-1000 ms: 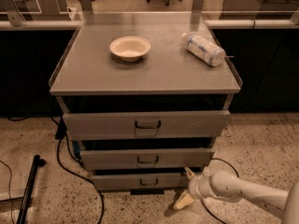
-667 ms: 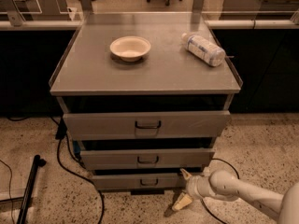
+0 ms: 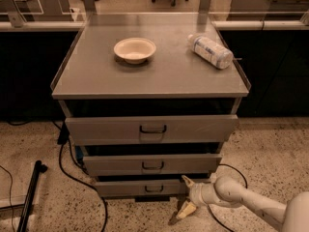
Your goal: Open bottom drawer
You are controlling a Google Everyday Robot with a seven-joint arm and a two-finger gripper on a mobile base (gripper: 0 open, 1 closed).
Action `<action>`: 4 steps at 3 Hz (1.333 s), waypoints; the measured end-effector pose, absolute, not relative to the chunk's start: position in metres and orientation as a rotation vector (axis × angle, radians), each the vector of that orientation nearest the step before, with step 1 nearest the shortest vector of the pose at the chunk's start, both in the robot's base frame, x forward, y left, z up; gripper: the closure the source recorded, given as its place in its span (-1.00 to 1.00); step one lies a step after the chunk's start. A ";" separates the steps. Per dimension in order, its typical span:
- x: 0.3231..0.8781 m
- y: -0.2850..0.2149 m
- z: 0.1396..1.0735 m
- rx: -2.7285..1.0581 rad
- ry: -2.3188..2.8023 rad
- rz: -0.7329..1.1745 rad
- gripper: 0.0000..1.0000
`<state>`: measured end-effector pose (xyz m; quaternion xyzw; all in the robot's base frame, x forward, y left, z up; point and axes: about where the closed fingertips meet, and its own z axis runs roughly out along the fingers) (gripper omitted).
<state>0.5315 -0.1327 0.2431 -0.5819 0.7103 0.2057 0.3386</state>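
Note:
The bottom drawer (image 3: 130, 187) is the lowest and narrowest of three grey fronts, with a small dark pull handle (image 3: 154, 189) at its centre. It stands out a little from the cabinet. My gripper (image 3: 185, 195) is low at the right end of this drawer front, to the right of the handle. Its two pale fingers are spread apart, the upper fingertip (image 3: 185, 180) by the drawer's top edge and the lower one (image 3: 187, 210) near the floor. It holds nothing.
The middle drawer (image 3: 152, 164) and top drawer (image 3: 152, 128) sit above. A white bowl (image 3: 134, 49) and a lying plastic bottle (image 3: 210, 51) are on the cabinet top. Black cables (image 3: 72, 170) and a dark pole (image 3: 30, 197) lie on the floor at left.
My gripper has moved a little to the left, closer to the bottom drawer's front. The drawers have not moved.

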 end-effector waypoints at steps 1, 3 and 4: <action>0.537 -0.126 0.240 -1.526 1.809 0.523 -1.00; 0.563 -0.126 0.219 -1.504 1.813 0.495 -1.00; 0.572 -0.128 0.205 -1.484 1.835 0.501 -1.00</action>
